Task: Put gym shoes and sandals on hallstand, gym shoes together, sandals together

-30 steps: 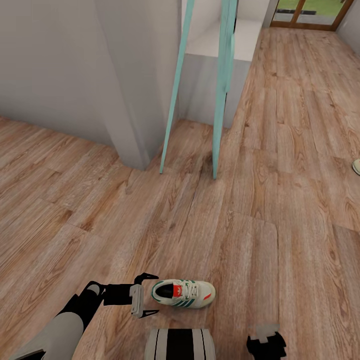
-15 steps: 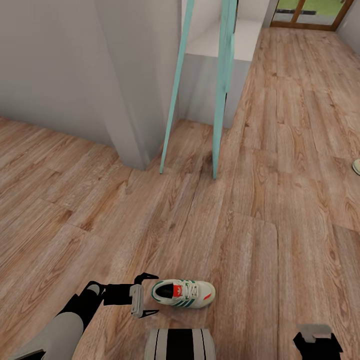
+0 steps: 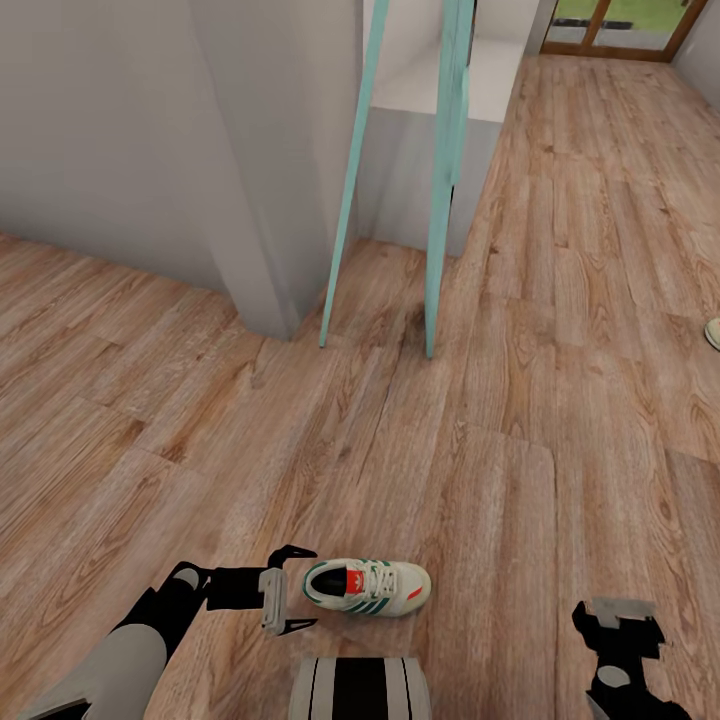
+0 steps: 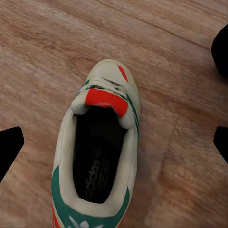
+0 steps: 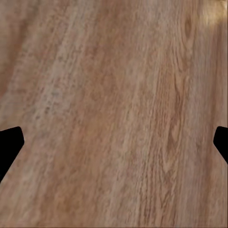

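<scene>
A: Head view: we are raising the right gripper (image 3: 618,622) beside us; jaws spread, empty.

B: Left gripper (image 3: 296,590), unmoved, is gaping at one gym shoe (image 3: 367,587) on the corridor floor (image 3: 480,480); grasp pending.

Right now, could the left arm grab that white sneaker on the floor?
Probably yes: the left gripper is open, its fingers straddling the heel end of the gym shoe, with nothing between them.
</scene>
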{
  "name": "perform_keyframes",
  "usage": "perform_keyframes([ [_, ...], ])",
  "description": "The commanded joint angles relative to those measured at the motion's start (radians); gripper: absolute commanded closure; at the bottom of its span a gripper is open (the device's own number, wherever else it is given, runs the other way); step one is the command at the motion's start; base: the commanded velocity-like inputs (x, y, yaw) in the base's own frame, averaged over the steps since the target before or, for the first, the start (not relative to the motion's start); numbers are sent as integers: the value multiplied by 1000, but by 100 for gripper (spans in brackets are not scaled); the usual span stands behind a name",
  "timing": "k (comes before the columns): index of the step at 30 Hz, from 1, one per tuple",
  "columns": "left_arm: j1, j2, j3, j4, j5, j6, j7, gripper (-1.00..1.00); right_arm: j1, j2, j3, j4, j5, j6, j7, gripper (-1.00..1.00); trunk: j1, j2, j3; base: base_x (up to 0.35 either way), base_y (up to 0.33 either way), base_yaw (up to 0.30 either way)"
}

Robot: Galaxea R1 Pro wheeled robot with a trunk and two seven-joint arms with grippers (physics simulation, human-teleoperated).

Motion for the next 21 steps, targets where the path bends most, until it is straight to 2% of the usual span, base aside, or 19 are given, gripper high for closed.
perform_keyframes([
  [1, 0, 0, 0, 0, 0, 0, 0, -100, 0, 3, 0, -3, 0, 0, 14, -100, 0, 0, 0, 0, 0, 0],
  [7, 0, 1, 1, -2, 0, 0, 1, -100, 0, 12, 0, -11, -1, 0, 83, -100, 1, 0, -8, 0, 0, 0],
  [21, 0, 1, 1, -2, 0, 0, 1, -100, 0, 12, -3, -12, -1, -1, 88, -100, 1, 0, -8, 0, 0, 0],
])
